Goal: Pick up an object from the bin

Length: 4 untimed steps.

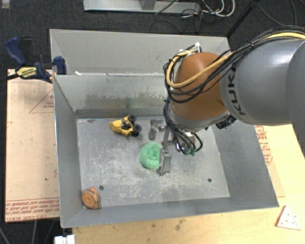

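A pale green, crumpled, spongy lump [150, 155] lies near the middle of the grey metal bin's [112, 169] floor, a little towards the front wall. Just to its right, the gripper [159, 147] is down at floor level with its two grey fingers apart: one stands just behind the lump, the other sits against its right front edge. Whether either finger presses on the lump cannot be told. Above the fingers bulges the wrist's orange cover [198, 93], looped with yellow and black cables [185, 80], and the thick grey arm [274, 80] stretches off to the right across the bin's rim. Elsewhere, a small round orange-brown thing [91, 198] rests in the front left corner, well apart, and a yellow toy vehicle [124, 126] with black wheels lies near the back wall, left of the fingers.
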Each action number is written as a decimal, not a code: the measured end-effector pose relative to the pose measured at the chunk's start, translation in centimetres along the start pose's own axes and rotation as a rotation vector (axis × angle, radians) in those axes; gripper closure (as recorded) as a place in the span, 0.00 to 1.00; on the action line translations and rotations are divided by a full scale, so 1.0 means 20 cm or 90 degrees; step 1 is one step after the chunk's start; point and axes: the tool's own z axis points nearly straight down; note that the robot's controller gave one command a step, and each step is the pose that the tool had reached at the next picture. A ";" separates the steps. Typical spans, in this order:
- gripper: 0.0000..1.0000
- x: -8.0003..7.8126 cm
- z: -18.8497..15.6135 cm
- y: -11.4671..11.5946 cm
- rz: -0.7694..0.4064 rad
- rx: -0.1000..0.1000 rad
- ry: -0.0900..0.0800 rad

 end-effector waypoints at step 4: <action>0.00 -0.03 0.08 -0.03 -0.018 0.000 -0.006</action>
